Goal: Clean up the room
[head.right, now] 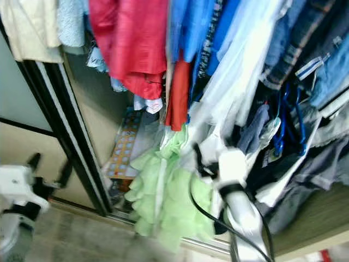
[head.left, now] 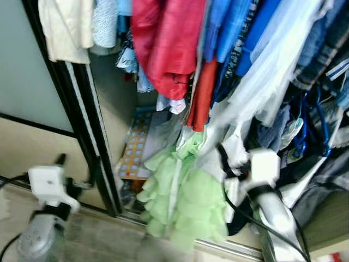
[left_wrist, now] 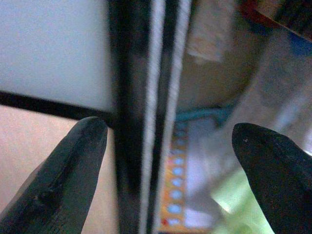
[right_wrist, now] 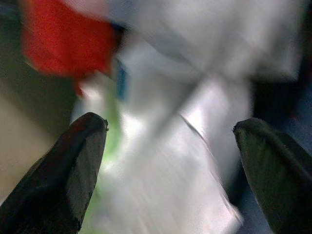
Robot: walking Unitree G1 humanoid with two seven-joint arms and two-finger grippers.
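Right gripper [right_wrist: 170, 170], fingers spread, faces hanging white garment [right_wrist: 195, 146]; likely reaching to tidy it; closing comes next.

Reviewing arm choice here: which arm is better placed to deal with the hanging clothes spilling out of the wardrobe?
Probably the right. The right gripper is open and up against the white garment, while the left gripper, also open, faces the black door frame.
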